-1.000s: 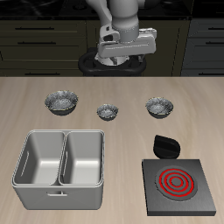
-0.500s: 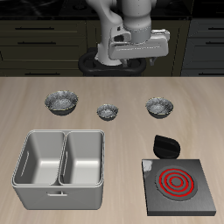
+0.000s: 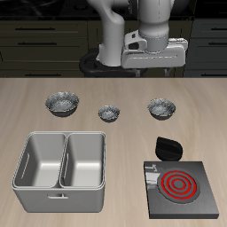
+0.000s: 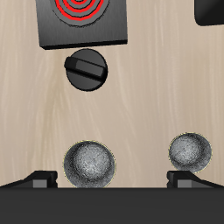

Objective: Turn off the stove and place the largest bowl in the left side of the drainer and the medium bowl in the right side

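Note:
The stove (image 3: 182, 188) is a flat black hotplate near the table's front edge, and its coil (image 4: 80, 7) glows red. Its black knob (image 3: 167, 147) (image 4: 87, 69) lies just behind it. Three grey speckled bowls stand in a row farther back: the largest bowl (image 3: 62, 104), the smallest one (image 3: 108, 113) (image 4: 190, 150) and the medium bowl (image 3: 161, 108) (image 4: 89, 164). The two-compartment drainer (image 3: 62, 182) sits empty in front of the largest bowl. My gripper (image 3: 156, 60) (image 4: 114, 180) hangs open and empty high above the table's back edge, behind the medium bowl.
Dark cabinets (image 3: 35, 40) run behind the table. The robot's base (image 3: 115, 64) stands at the back edge. Bare wood lies between the bowls and the drainer.
The gripper has swung sideways along the back edge, from behind the smallest bowl to behind the medium bowl. Nothing on the table has moved.

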Motion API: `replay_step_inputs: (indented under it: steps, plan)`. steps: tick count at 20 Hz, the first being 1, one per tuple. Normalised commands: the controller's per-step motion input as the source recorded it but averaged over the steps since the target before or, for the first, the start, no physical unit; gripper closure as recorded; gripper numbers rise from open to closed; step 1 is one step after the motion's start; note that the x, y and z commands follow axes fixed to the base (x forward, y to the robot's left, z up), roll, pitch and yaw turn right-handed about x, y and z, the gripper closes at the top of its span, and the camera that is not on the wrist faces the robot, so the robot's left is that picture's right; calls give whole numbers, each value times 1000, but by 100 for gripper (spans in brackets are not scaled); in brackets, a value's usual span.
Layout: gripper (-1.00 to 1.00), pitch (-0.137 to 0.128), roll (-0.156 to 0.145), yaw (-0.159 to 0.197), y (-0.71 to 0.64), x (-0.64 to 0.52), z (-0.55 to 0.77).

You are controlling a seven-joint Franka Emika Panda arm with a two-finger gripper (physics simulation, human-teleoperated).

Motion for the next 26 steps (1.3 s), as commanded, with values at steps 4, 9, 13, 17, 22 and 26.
replay_step_inputs:
  steps: [4,9,13,17,22,26]
  plan:
    - [-100,2,15,-9,349,432,34]
    - [-100,11,36,69,243,394,-7]
    - [-100,-29,-46,34,58,217,74]
    - [-100,-30,-9,45,80,181,111]
    - [-100,-4,33,97,27,245,1]
    - [-100,3,77,95,-8,154,-38]
